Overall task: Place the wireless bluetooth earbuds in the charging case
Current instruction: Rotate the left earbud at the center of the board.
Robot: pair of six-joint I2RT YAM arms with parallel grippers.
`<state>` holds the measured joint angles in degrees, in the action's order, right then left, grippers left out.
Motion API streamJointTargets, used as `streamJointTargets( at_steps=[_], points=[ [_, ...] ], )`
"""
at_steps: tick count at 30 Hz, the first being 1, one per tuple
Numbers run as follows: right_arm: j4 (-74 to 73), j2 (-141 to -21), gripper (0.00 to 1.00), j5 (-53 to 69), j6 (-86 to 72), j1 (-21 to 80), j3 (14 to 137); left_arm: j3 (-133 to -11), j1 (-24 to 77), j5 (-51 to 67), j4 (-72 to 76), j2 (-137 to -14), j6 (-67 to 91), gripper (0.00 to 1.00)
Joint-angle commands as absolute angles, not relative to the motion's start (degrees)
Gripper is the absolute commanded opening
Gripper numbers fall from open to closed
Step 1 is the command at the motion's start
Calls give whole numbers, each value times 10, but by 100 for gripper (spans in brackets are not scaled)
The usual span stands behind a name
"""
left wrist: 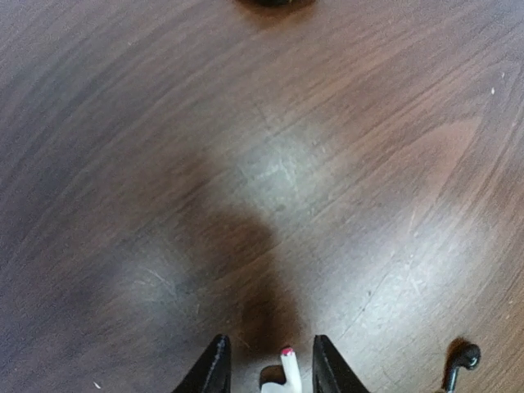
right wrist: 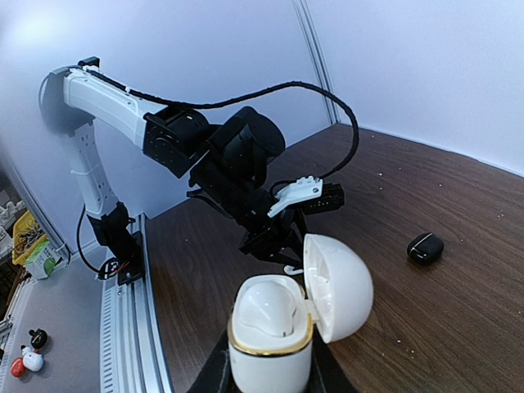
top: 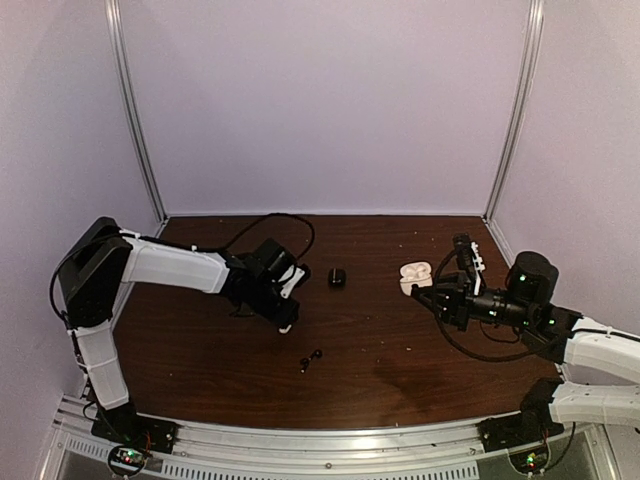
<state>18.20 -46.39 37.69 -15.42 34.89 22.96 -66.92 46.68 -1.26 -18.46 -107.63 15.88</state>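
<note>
My right gripper (right wrist: 270,364) is shut on the body of a white charging case (right wrist: 270,340) with a gold rim. It holds the case upright with the lid (right wrist: 340,286) swung open. In the top view this case (top: 414,274) is at the right gripper (top: 428,292). My left gripper (left wrist: 270,372) holds a white earbud (left wrist: 287,368), whose red-tipped stem points down at the table. That earbud (right wrist: 291,268) hangs far from the open lid. Two black earbuds (top: 310,360) lie on the table, near and to the right of the left gripper (top: 285,322). One of them (left wrist: 463,358) shows at lower right.
A small black closed case (top: 337,277) rests on the dark wooden table (top: 380,350) between the arms, also seen as the black case (right wrist: 426,247). White walls with metal posts (top: 135,110) enclose the back, and a metal rail (top: 320,440) runs along the near edge.
</note>
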Motion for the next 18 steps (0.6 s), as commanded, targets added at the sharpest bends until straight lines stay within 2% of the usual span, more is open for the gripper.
streamJointTargets(
  at_steps=[1,18],
  points=[
    [194,-466,0,387,-152,346,233,-697,466,0,-231,-1094,122,33],
    [194,-467,0,386,-152,346,232,-700,430,-46,-264,-1120,139,24]
  ],
)
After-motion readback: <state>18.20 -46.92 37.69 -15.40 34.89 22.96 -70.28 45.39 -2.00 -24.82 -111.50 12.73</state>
